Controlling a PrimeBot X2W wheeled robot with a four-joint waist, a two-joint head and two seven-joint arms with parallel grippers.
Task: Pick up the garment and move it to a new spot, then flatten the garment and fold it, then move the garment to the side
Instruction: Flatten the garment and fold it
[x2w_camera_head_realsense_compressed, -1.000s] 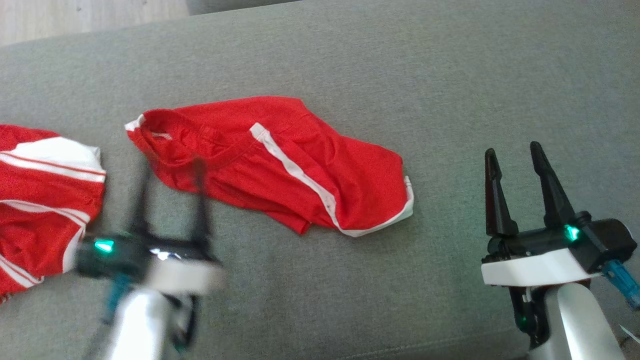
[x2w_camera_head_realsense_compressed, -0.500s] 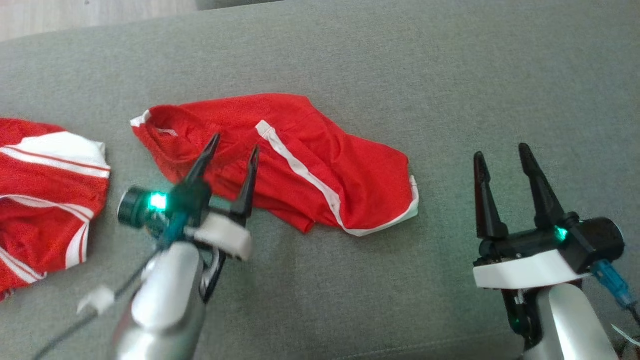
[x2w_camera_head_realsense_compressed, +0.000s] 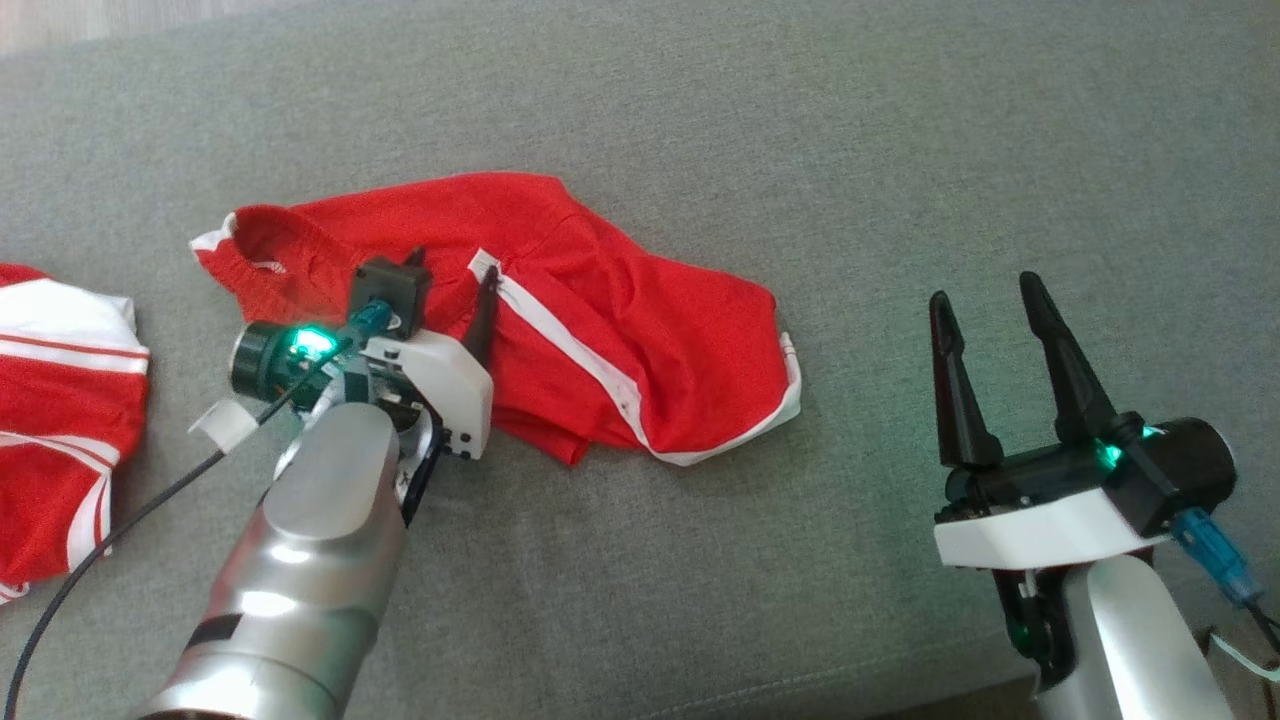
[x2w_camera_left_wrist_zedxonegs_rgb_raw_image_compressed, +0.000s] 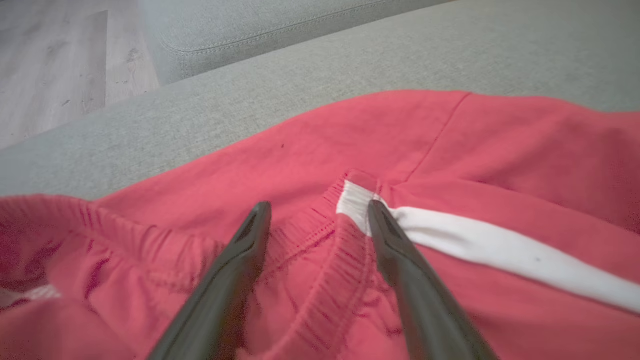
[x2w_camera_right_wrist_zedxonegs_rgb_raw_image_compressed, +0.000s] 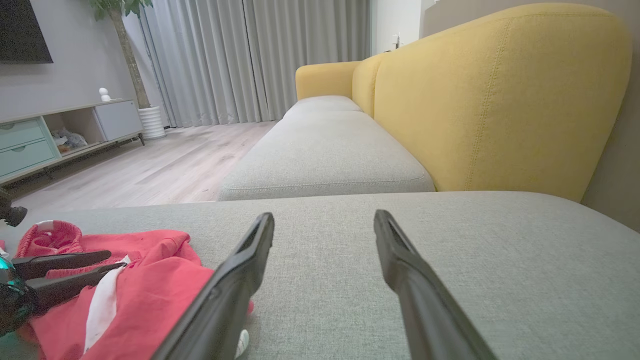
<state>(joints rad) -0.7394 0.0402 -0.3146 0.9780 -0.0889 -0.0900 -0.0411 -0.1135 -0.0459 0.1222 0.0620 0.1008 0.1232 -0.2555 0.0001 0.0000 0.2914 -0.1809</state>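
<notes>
Red shorts (x2w_camera_head_realsense_compressed: 600, 330) with white side stripes lie crumpled on the grey sofa cushion (x2w_camera_head_realsense_compressed: 800, 150). My left gripper (x2w_camera_head_realsense_compressed: 450, 275) is open and low over the elastic waistband (x2w_camera_left_wrist_zedxonegs_rgb_raw_image_compressed: 320, 235), one finger on each side of it, close to the top end of a white stripe (x2w_camera_left_wrist_zedxonegs_rgb_raw_image_compressed: 480, 245). The right wrist view catches the same shorts (x2w_camera_right_wrist_zedxonegs_rgb_raw_image_compressed: 145, 295) and the left gripper (x2w_camera_right_wrist_zedxonegs_rgb_raw_image_compressed: 107, 262) from the side. Well to the right of the shorts, my right gripper (x2w_camera_head_realsense_compressed: 985, 290) hovers open above bare cushion, holding nothing.
A second red garment with white stripes (x2w_camera_head_realsense_compressed: 60, 400) lies at the left edge of the cushion. A yellow sofa back (x2w_camera_right_wrist_zedxonegs_rgb_raw_image_compressed: 500, 95) and another grey seat (x2w_camera_right_wrist_zedxonegs_rgb_raw_image_compressed: 330, 155) are beyond. Wooden floor (x2w_camera_right_wrist_zedxonegs_rgb_raw_image_compressed: 150, 170) and a low cabinet (x2w_camera_right_wrist_zedxonegs_rgb_raw_image_compressed: 50, 135) lie past the cushion.
My left arm has swung forward and right, from beside the shorts to over their waistband, fingers still apart. The head camera has shifted a little. My right gripper has barely moved.
</notes>
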